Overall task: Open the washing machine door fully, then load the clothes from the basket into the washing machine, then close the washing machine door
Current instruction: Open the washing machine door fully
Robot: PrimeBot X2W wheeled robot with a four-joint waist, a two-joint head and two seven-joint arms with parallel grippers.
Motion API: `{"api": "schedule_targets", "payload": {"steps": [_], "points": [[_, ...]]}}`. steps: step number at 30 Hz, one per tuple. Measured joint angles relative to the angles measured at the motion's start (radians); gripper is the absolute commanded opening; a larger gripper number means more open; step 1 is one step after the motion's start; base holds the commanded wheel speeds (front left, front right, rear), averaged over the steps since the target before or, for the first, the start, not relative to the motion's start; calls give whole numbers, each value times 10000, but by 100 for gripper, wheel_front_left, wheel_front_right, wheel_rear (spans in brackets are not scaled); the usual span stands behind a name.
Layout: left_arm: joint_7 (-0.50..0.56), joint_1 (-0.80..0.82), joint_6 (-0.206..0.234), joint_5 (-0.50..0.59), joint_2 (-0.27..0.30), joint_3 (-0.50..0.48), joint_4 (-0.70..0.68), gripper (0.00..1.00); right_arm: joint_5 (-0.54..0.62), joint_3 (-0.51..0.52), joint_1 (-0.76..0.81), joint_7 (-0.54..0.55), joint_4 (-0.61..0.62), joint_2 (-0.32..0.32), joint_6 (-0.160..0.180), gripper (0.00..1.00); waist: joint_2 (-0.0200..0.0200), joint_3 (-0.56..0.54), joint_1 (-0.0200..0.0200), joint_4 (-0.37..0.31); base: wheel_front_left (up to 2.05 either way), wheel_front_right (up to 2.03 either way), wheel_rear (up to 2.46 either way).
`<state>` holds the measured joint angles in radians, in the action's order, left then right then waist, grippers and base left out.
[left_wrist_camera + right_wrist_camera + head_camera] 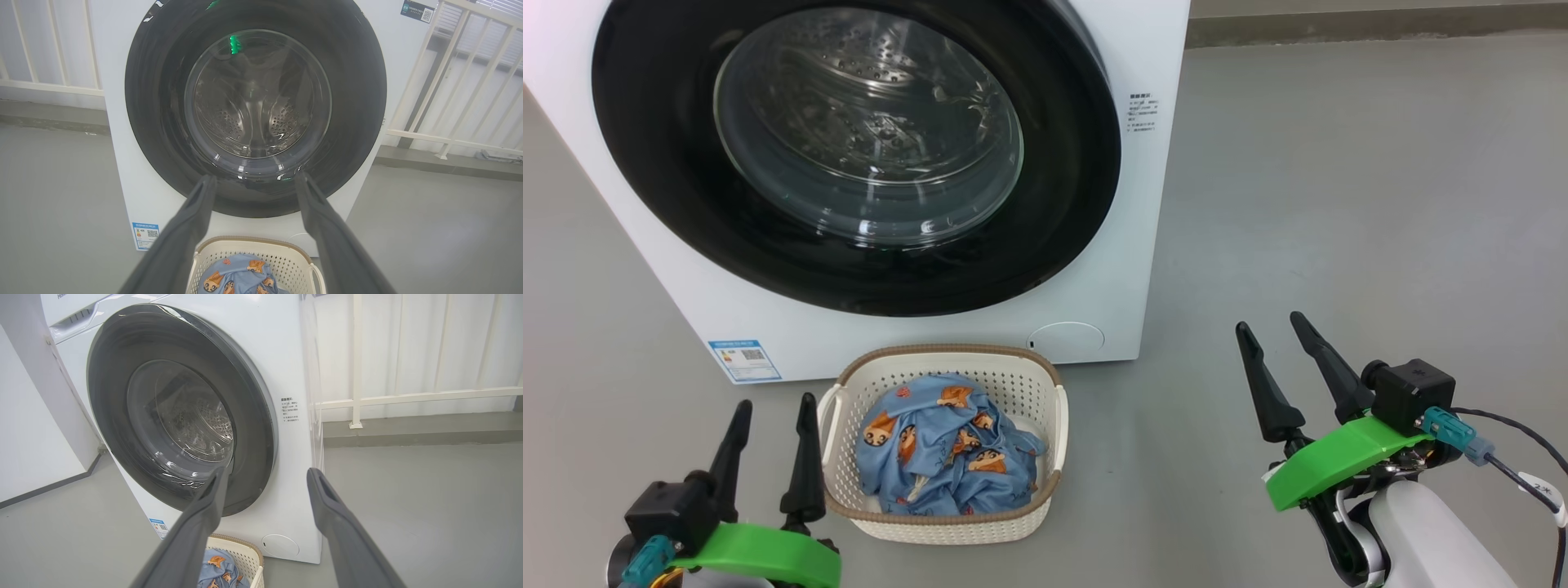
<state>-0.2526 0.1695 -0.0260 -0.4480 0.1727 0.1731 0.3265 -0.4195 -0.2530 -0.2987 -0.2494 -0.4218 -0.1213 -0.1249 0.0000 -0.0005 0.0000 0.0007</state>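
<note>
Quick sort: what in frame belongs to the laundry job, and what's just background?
Job:
washing machine door, shut
washing machine
basket
clothes, in the basket
left gripper and right gripper, both open, empty

Background:
blue-white label
round white flap
printed notice on the machine front
white railing
grey floor

left gripper (774, 402): two long black fingers, tapering to points, rising off a bright green bracket.
right gripper (1267, 321): same black fingers, same green bracket.
wrist camera (1413, 390): boxy black block.
plug (1445, 425): teal, feeding a thin black cable with a white tag.
forearm (1429, 531): glossy white shell.
</note>
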Motion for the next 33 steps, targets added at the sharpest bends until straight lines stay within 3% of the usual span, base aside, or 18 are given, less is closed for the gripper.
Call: {"api": "schedule_targets", "payload": {"steps": [33], "points": [[-2,-3,-44,-13,-6,13,15,100,-2,0,0,0,-228,-67,0,100,0,26,0,19,0,0,-1]]}}
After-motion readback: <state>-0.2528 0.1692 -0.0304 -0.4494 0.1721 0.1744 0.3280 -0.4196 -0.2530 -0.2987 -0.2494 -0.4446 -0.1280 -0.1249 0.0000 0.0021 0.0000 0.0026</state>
